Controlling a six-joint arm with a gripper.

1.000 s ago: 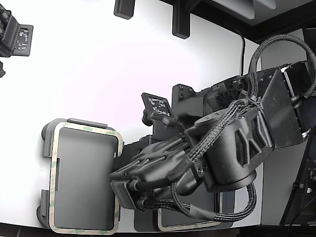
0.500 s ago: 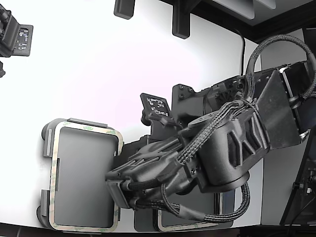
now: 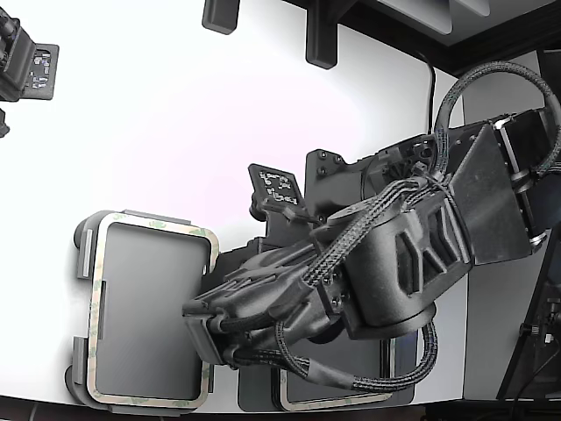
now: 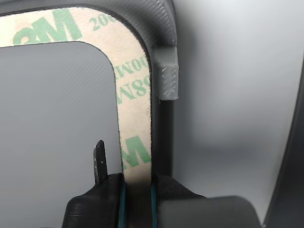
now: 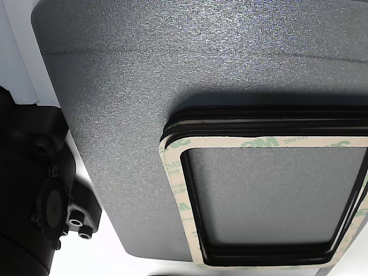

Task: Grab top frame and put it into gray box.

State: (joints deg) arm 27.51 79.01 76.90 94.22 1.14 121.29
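The top frame point(image 3: 96, 289), tan-beige with green print, lies flat inside the gray box point(image 3: 153, 217) at the exterior view's lower left. My gripper point(image 3: 203, 342) sits on the frame's side nearest the arm. In the wrist view my gripper point(image 4: 137, 184) is shut on the frame's band point(image 4: 135, 104), one finger on the inner edge and one on the outer edge. The box's wall point(image 4: 164, 28) and a raised tab point(image 4: 168, 76) run just beside the frame.
The pile of like frames point(image 5: 253, 112) with dark edges rests on a darker gray mat point(image 5: 115, 115); it shows partly under the arm point(image 3: 337, 402). A black bracket with a marker plate point(image 3: 279, 187) sits on the arm's wrist. Black fixtures point(image 3: 26, 66) point(image 3: 322, 35) line the white table's far side.
The arm has shifted a little toward the exterior view's left and lower, and the frame has settled deeper into the gray box. The grip on the frame is unchanged.
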